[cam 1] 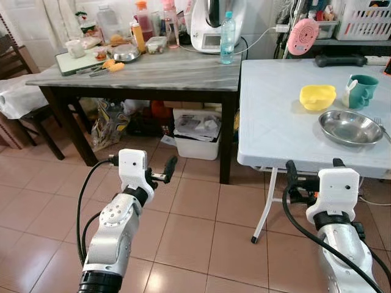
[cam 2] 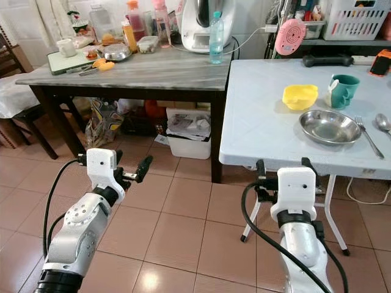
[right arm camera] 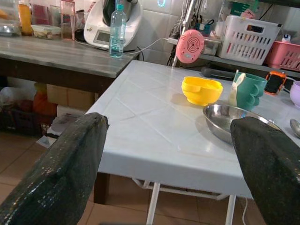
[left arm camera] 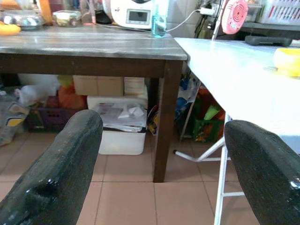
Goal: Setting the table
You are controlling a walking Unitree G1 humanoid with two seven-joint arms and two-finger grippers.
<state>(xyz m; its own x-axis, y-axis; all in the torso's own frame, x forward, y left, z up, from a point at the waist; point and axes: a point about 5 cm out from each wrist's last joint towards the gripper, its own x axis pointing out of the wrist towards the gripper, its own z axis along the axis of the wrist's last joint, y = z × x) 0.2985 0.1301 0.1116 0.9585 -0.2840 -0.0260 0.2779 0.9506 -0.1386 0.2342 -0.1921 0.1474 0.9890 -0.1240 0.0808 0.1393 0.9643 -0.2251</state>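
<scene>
Steel bowl point(cam 2: 330, 126) set near front edge of white desk point(cam 2: 263, 122), yellow bowl point(cam 2: 299, 96) behind it, fork point(cam 2: 367, 137) alongside. Right gripper point(cam 2: 281, 173) held released, empty, in front of desk edge. Left gripper point(cam 2: 131, 169) released, well apart.

A water bottle point(cam 1: 227, 38) and blender point(cam 1: 211, 24) stand on the grey bench point(cam 1: 171, 73); a white bin point(cam 1: 197, 134) sits beneath.

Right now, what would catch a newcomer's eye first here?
The bright yellow bowl on the white table, with a steel bowl nearer the robot and a green mug beside it. In front, the left hand and right hand hang open over the tiled floor.
</scene>
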